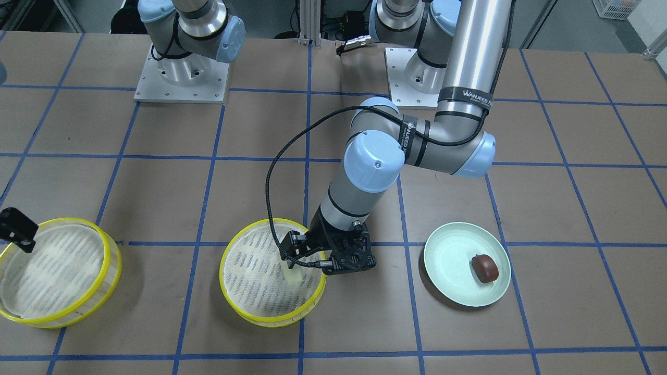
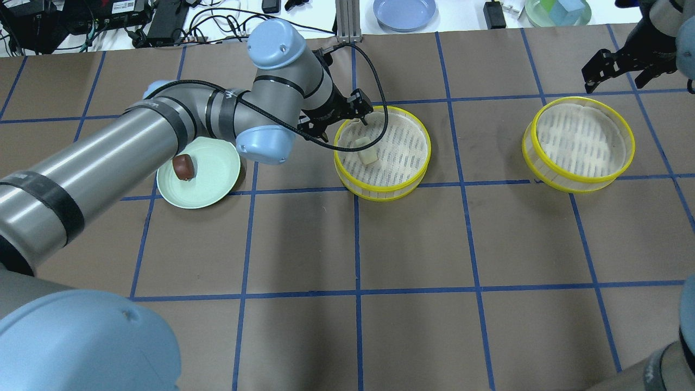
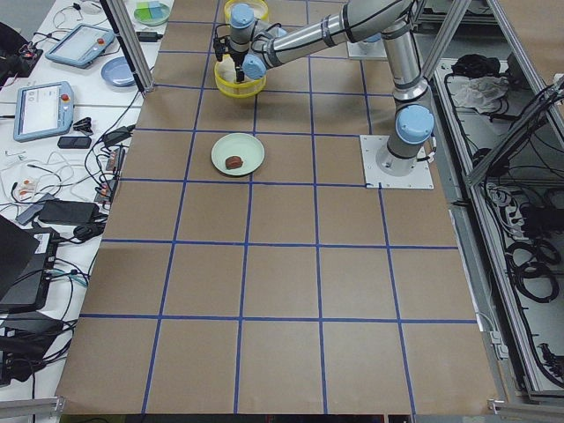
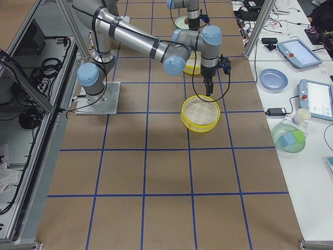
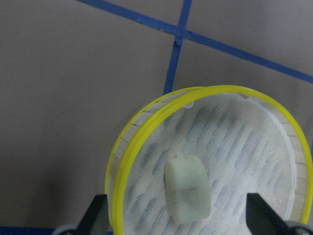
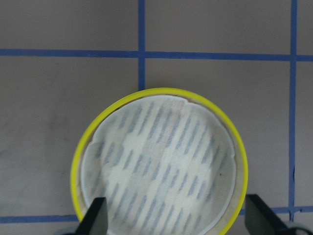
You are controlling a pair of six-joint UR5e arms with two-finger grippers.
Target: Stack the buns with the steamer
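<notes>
Note cream bun [image 5: 187, 196] flat on the white mesh inside the middle steamer tier [image 2: 381, 191], toward the plate side, touching neither the yellow rim nor any finger. Place left gripper [image 5: 181, 220] just above it, jaws spread wide to either side, holding nothing. Find dark brown bun [image 2: 183, 166] alone on the pale green plate [image 2: 214, 184], well apart from both tiers. Mark second steamer tier [image 2: 575, 184] empty of buns, off toward the robot's right, with right gripper [image 2: 619, 76] hovering over its far edge, jaws open wide, nothing between them. Read step as release of first bun into tier: one bun in, one to go, no stacking yet. Next, probably: lift left gripper straight up clear of the yellow rim, swing across to the plate, come down over the brown bun. Calls for a centred, gentle pinch on a small rounded thing, low enough to catch its sides yet off the plate's raised lip. Expect risk of nudging the cream bun or snagging the rim on the way out. Cannot tell from here which tier for the brown bun; either way, leaves the tier-on-tier stack for last, likely needing a firm hold on a rim and a level carry.
</notes>
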